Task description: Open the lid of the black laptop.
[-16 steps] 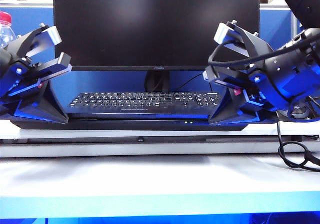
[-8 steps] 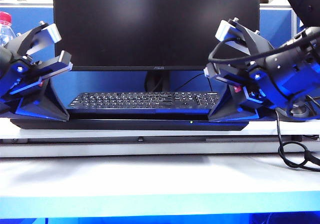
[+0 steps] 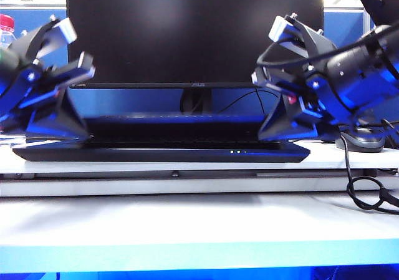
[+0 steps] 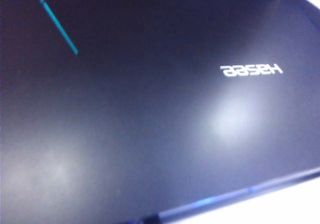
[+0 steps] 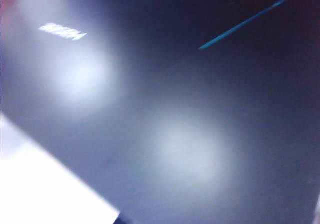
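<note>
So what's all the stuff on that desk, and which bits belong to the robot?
laptop: one, black, flat on the white table across the front, green lights on its front edge.
lid: one, black with a blue sheen, raised a little off the base at the front; fills both wrist views, logo showing.
monitor: one, black, screen dark, behind the laptop.
mouse: one, black, far right on the table.
cable: one, black, looped at the right edge.
bottle: one, clear with red cap, far left at the back.
table: one, white.
left gripper: one, black, at the lid's left end.
right gripper: one, black, at the lid's right end.
</note>
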`<move>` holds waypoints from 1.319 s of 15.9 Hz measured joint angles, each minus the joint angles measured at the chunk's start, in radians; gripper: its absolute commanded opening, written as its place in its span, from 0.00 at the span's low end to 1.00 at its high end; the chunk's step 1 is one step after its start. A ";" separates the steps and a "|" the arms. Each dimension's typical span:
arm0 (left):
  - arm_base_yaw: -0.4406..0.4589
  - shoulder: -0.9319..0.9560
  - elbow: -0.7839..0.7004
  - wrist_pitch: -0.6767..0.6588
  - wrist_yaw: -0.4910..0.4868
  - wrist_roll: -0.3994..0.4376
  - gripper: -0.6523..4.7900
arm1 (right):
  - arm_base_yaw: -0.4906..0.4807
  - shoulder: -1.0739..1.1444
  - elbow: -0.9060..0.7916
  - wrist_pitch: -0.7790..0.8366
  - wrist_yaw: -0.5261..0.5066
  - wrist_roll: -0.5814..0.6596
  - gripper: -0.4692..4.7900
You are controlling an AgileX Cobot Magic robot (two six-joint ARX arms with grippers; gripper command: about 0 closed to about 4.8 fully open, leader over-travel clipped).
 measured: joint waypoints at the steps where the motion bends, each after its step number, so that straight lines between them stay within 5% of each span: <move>1: 0.000 0.000 0.008 0.004 0.000 0.000 0.16 | -0.001 0.000 0.001 0.011 0.001 0.000 0.11; 21: 0.000 0.000 0.102 0.021 -0.031 0.043 0.16 | -0.012 0.000 0.138 -0.026 -0.003 -0.016 0.11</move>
